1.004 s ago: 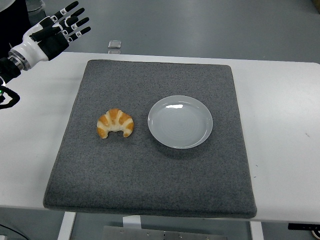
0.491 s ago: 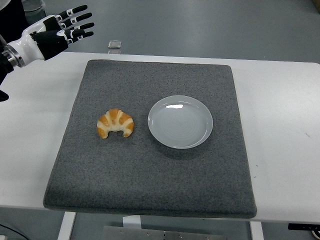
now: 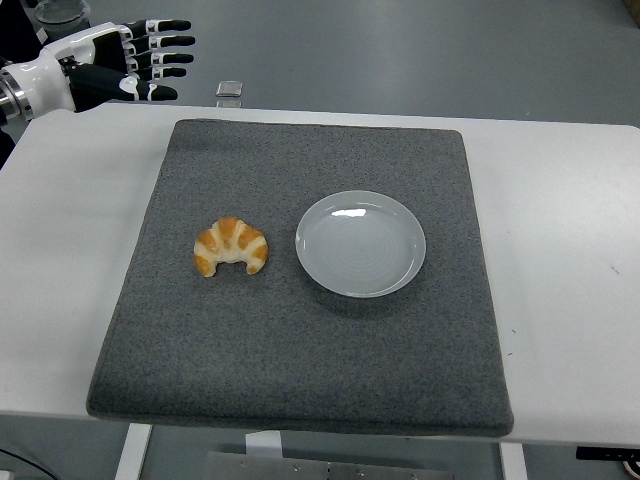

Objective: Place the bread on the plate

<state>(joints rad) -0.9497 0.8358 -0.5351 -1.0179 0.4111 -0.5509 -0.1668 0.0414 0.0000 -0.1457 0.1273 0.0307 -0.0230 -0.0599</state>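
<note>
Fingers of the black-and-white left hand spread, holding nothing; golden crescent bread beside round white plate.

1. One croissant, golden with pale stripes.
2. One white round plate.
3. One dark grey felt mat.
4. One white table.
5. One robot hand, the left, showing five fingers.
6. One small clear object beyond the table's far edge.
</note>
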